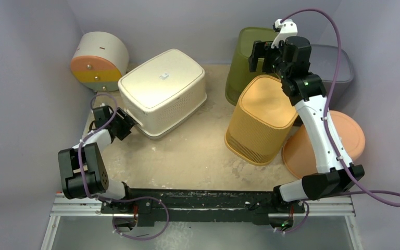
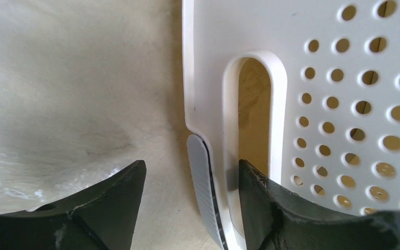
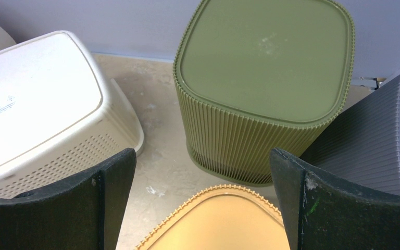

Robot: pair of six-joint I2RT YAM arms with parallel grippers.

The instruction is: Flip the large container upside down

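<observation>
Now we see the left end effector (image 2: 191, 172) open astride the rim of the white basket (image 2: 213, 31); the right end effector (image 3: 202, 156) is wide open and empty.

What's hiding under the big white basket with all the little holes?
The white perforated plastic basket sits bottom-up on the beige tabletop. Its solid base covers whatever is beneath. Through its handle slot only a dim hollow inside shows.

A robotics lab test cell is indicated: robot arms (image 1: 317, 130) are bolted to a metal rail (image 1: 203, 208), and a worn table (image 1: 187, 156) is enclosed by plain grey walls (image 1: 26, 78).
</observation>
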